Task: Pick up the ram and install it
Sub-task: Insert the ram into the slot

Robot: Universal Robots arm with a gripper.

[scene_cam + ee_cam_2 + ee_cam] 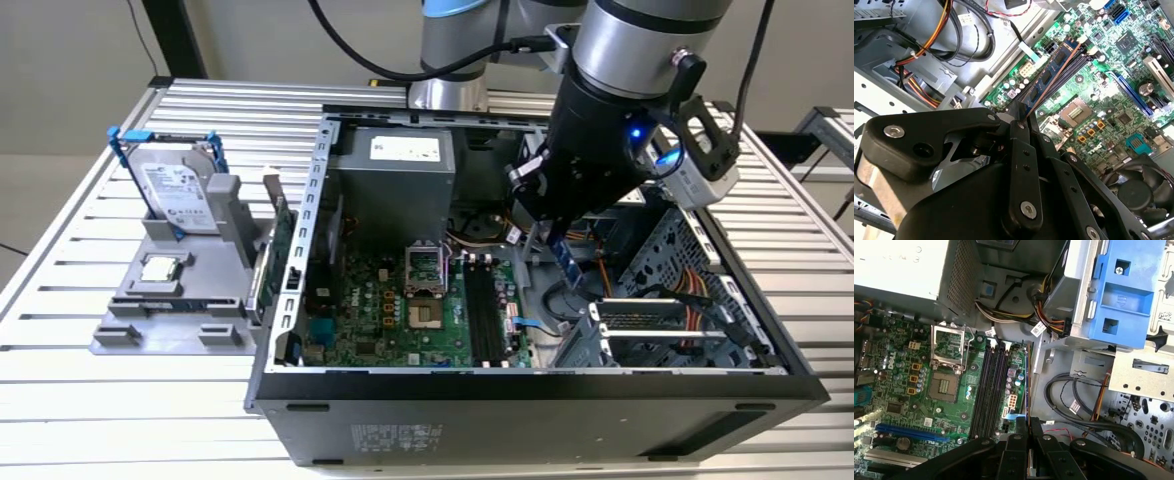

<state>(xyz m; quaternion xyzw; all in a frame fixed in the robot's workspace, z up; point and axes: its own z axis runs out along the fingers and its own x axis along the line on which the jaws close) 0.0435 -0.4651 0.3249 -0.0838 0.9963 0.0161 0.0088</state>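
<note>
Your gripper (567, 258) hangs inside the open computer case (534, 385), and its fingers (1019, 131) are clamped on the ram (570, 268), which you can see as a thin blue stick held on edge, hanging below the black tool head. In the second wrist view the ram (1054, 70) runs out from between the black fingers over the green motherboard (1104, 100), its dark chips facing you. In the first wrist view you see the ram (1027, 385) edge-on as a thin line rising from the fingers (1018, 440), just beside the long black memory slots (989, 390) and on the side away from the open processor socket (946, 385). The stick is above the board and not seated in any slot. In the exterior view the slots (483, 310) lie to the left of the gripper, with the grey power supply (394, 165) at the far end of the case. Outside the case, on the exterior view's left, a silver hard drive (174, 190) with blue rails stands upright in a grey holder (174, 310) on the slatted metal table (80, 400), well apart from the arm.
</note>
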